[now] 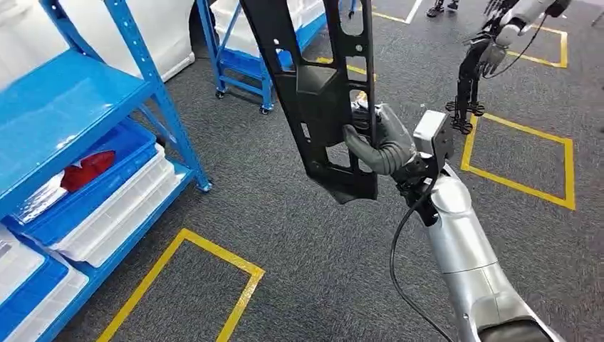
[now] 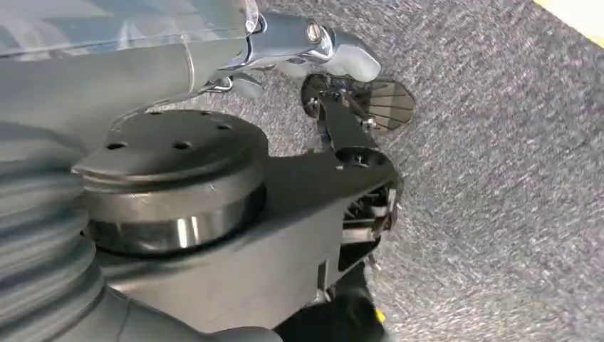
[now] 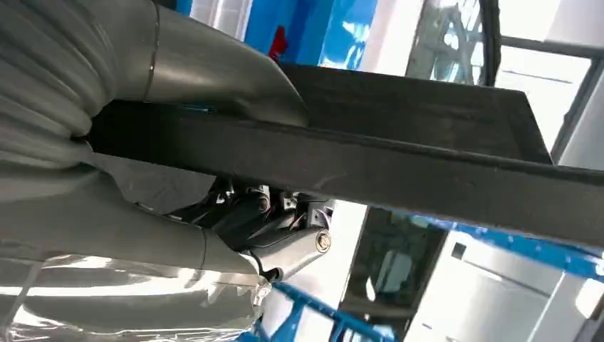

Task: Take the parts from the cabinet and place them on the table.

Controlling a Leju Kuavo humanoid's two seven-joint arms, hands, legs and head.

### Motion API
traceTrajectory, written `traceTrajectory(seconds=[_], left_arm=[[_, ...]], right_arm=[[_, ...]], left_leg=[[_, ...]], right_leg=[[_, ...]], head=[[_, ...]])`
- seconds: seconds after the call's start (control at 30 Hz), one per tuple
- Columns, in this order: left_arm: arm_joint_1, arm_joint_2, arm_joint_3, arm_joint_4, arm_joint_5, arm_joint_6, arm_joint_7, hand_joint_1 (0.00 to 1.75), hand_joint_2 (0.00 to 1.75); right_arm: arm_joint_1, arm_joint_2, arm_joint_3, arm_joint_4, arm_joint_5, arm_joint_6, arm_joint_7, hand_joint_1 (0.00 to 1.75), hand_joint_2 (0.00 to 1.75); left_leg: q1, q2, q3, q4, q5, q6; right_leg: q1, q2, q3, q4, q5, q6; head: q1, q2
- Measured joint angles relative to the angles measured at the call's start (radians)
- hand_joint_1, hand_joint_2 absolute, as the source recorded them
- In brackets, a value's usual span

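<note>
The part is a long black plastic panel [image 1: 320,92], flat and frame-like, with slotted cut-outs along its length and a raised boxy section near its middle. It hangs in the air above grey carpet, standing steeply on end with a slight lean, its upper end running out of the top of the head view and its lower end cut at a slant. The right hand [image 1: 381,139] grips it along one long edge, a little below the middle, thumb wrapped over the front face. In the right wrist view the panel [image 3: 399,153] shows as a dark matte bar with a ridged rim, clamped under the thumb.
</note>
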Motion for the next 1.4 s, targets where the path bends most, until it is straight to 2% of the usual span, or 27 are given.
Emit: traceTrajectory(seconds=[0.03,0.17,0.23,0.27,0.33,0.37,0.4,0.47,0.5,0.53,0.6,0.67,0.7,0.73,0.77,0.83,0.87,0.9,0.97,1.0,1.03,1.17,1.2,1.27,1.33,1.37,1.4], left_arm=[[-0.001,0.000,0.000,0.000,0.000,0.000,0.000,0.00,1.75],[-0.003,-0.002,0.000,0.000,0.000,0.000,-0.004,0.00,1.75],[-0.004,-0.001,0.000,0.000,0.002,-0.001,-0.007,0.00,1.75],[-0.002,-0.001,0.000,0.000,0.003,-0.001,-0.007,0.00,1.75],[0.002,0.000,0.001,0.000,0.003,-0.001,-0.007,0.00,1.75],[0.003,0.000,0.001,0.000,0.003,-0.002,-0.007,0.00,1.75],[0.004,0.001,0.001,0.000,0.003,-0.004,-0.008,0.00,1.75],[0.003,0.003,0.001,0.000,0.003,-0.013,-0.008,0.00,1.75],[0.003,0.005,0.001,0.000,0.003,-0.014,-0.008,0.00,1.75],[0.004,0.006,0.002,0.000,0.003,-0.015,-0.007,0.00,1.75],[0.003,0.007,0.002,0.000,0.003,-0.015,-0.007,0.00,1.75],[0.001,0.008,0.002,0.000,0.004,-0.013,-0.007,0.00,1.75],[-0.001,0.008,0.002,0.000,0.004,-0.013,-0.007,0.00,1.75],[-0.001,0.008,0.002,0.000,0.004,-0.013,-0.007,0.00,1.75],[0.000,0.008,0.002,0.000,0.004,-0.013,-0.007,0.00,1.75],[0.003,0.009,0.003,0.000,0.004,-0.013,-0.007,0.00,1.75],[0.003,0.010,0.003,0.000,0.004,-0.013,-0.007,0.00,1.75],[0.003,0.010,0.003,0.000,0.004,-0.013,-0.007,0.00,1.75],[0.001,0.010,0.003,0.000,0.004,-0.013,-0.007,0.00,1.75],[0.001,0.010,0.003,0.000,0.004,-0.013,-0.007,0.00,1.75],[0.001,0.010,0.003,0.000,0.004,-0.013,-0.007,0.00,1.75],[-0.001,0.010,0.003,0.000,0.004,-0.013,-0.006,0.00,1.75],[-0.002,0.010,0.003,0.000,0.004,-0.013,-0.006,0.00,1.75],[-0.002,0.010,0.003,0.000,0.004,-0.013,-0.006,0.00,1.75],[0.002,0.010,0.003,0.000,0.003,-0.013,-0.005,0.00,1.75],[0.003,0.010,0.004,0.000,0.010,-0.013,-0.005,0.00,1.75],[0.002,0.011,0.005,0.000,0.015,-0.015,-0.006,0.00,1.75]], right_arm=[[-0.002,0.000,0.000,0.000,0.000,0.001,0.000,1.75,1.75],[-0.005,0.001,0.000,0.001,-0.001,0.001,0.000,1.75,1.75],[-0.012,0.003,0.000,0.003,-0.002,0.001,-0.001,1.75,1.75],[-0.013,0.006,0.000,0.004,-0.003,0.002,-0.001,1.75,1.75],[-0.012,0.008,0.001,0.009,-0.003,0.002,-0.001,1.75,1.75],[-0.011,0.008,0.002,0.012,-0.003,0.003,-0.001,1.75,1.75],[-0.011,0.008,0.003,0.014,-0.003,0.003,-0.001,1.75,1.75],[-0.012,0.008,0.003,0.015,-0.003,0.002,-0.001,1.75,1.75],[-0.012,0.008,0.004,0.015,-0.003,0.002,-0.002,1.75,1.75],[-0.013,0.008,0.004,0.017,-0.003,0.002,-0.002,1.75,1.75],[-0.015,0.011,0.006,0.018,-0.003,0.002,-0.003,1.75,1.75],[-0.014,0.011,0.006,0.019,-0.003,0.003,-0.003,1.75,1.75],[-0.014,0.010,0.006,0.018,-0.003,0.002,-0.003,1.75,1.75],[-0.018,0.010,0.006,0.019,-0.003,0.002,-0.004,1.75,1.75],[-0.021,0.010,0.006,0.019,-0.004,0.002,-0.004,1.75,1.75],[-0.019,0.011,0.010,0.022,-0.004,0.003,-0.005,1.75,1.75],[-0.017,0.010,0.011,0.025,-0.004,0.003,-0.005,1.75,1.75],[-0.015,0.010,0.011,0.028,-0.004,0.003,-0.005,1.75,1.75],[-0.016,0.010,0.011,0.030,-0.004,0.003,-0.005,1.75,1.75],[-0.016,0.010,0.011,0.030,-0.004,0.002,-0.005,1.75,1.75],[-0.018,0.010,0.011,0.030,-0.004,0.002,-0.005,1.75,1.75],[-0.019,0.011,0.013,0.030,-0.005,0.003,-0.006,1.75,1.75],[-0.019,0.011,0.013,0.029,-0.005,0.003,-0.006,1.75,1.75],[-0.022,0.012,0.014,0.029,-0.005,0.002,-0.006,1.75,1.75],[-0.020,0.015,0.014,0.029,-0.005,0.005,-0.006,1.75,1.75],[-0.020,0.015,0.015,0.029,-0.009,0.012,-0.006,1.75,1.75],[-0.021,0.015,0.016,0.029,-0.011,0.017,-0.006,1.75,1.75]], left_leg=[[-0.009,0.009,-0.002,0.001,-0.003,-0.005],[-0.010,0.047,0.009,-0.004,-0.010,-0.027],[0.000,-0.039,-0.018,0.061,-0.058,-0.035],[0.002,-0.060,-0.052,0.137,-0.098,-0.038],[0.002,-0.074,-0.131,0.295,-0.156,-0.042],[0.002,-0.075,-0.150,0.324,-0.150,-0.042],[0.002,-0.075,-0.143,0.298,-0.121,-0.041],[0.006,-0.086,-0.073,0.133,-0.021,-0.037],[0.010,-0.118,-0.037,0.050,0.020,-0.035],[0.013,-0.171,-0.027,0.028,0.007,-0.032],[0.008,-0.156,-0.025,0.014,0.007,-0.027],[0.010,-0.135,-0.020,0.004,0.014,-0.013],[0.015,-0.118,-0.014,-0.007,0.021,-0.003],[0.012,-0.107,-0.011,-0.013,0.023,0.004],[0.010,-0.094,-0.011,-0.013,0.023,0.007],[0.005,-0.066,-0.012,-0.013,0.021,0.011],[0.003,-0.052,-0.013,-0.012,0.020,0.011],[0.003,-0.039,-0.012,-0.012,0.019,0.011],[0.002,-0.017,-0.010,-0.010,0.015,0.007],[0.002,-0.008,-0.007,-0.009,0.012,0.003],[-0.002,0.002,-0.005,-0.008,0.009,-0.002],[-0.008,0.039,0.004,-0.009,0.002,-0.022],[-0.003,0.034,0.002,-0.007,-0.006,-0.031],[0.005,-0.050,-0.030,0.077,-0.062,-0.037],[0.006,-0.074,-0.117,0.262,-0.143,-0.043],[0.006,-0.075,-0.147,0.319,-0.155,-0.044],[0.007,-0.075,-0.156,0.329,-0.143,-0.044]], right_leg=[[0.011,-0.012,0.003,-0.006,-0.003,-0.010],[0.006,0.040,0.000,-0.016,0.003,-0.031],[0.001,0.058,0.006,-0.022,0.007,-0.041],[0.001,0.068,0.006,-0.022,0.007,-0.044],[0.003,0.095,0.005,-0.022,0.007,-0.046],[0.003,0.110,0.006,-0.021,0.007,-0.046],[0.003,0.124,0.006,-0.019,0.007,-0.046],[0.002,0.154,0.007,-0.013,0.005,-0.043],[0.002,0.166,0.006,-0.010,0.003,-0.039],[0.005,0.175,0.001,-0.007,0.003,-0.034],[-0.006,0.199,-0.013,-0.006,0.011,-0.019],[-0.005,0.225,-0.016,-0.014,0.019,-0.003],[-0.007,0.194,-0.018,-0.007,0.011,-0.004],[0.001,0.132,-0.034,0.027,-0.015,-0.002],[0.001,0.101,-0.066,0.094,-0.052,0.001],[-0.005,0.079,-0.145,0.256,-0.118,0.007],[-0.009,0.077,-0.168,0.304,-0.126,0.009],[-0.011,0.074,-0.162,0.294,-0.110,0.012],[-0.013,0.057,-0.078,0.140,-0.034,0.011],[-0.011,0.028,-0.023,0.043,0.001,0.007],[-0.002,-0.022,0.006,-0.015,-0.009,0.002],[0.008,0.027,0.000,-0.016,0.000,-0.016],[-0.003,0.041,0.006,-0.024,0.006,-0.025],[-0.005,0.057,0.008,-0.028,0.009,-0.034],[-0.003,0.083,0.007,-0.027,0.009,-0.037],[-0.002,0.097,0.007,-0.027,0.009,-0.037],[-0.002,0.112,0.007,-0.026,0.009,-0.037]], head=[[-0.001,0.000],[-0.002,0.000],[-0.002,0.000],[-0.007,0.000],[-0.007,0.000],[-0.007,0.000],[-0.007,0.000],[-0.008,0.000],[-0.008,0.000],[-0.007,0.000],[-0.008,0.000],[-0.008,0.000],[-0.007,0.000],[-0.003,0.000],[-0.002,0.000],[-0.003,0.000],[-0.003,0.000],[-0.003,0.000],[-0.003,0.000],[-0.002,0.000],[-0.003,0.000],[-0.004,0.000],[-0.004,0.000],[-0.005,0.000],[-0.007,0.000],[-0.007,0.000],[-0.007,0.000]])
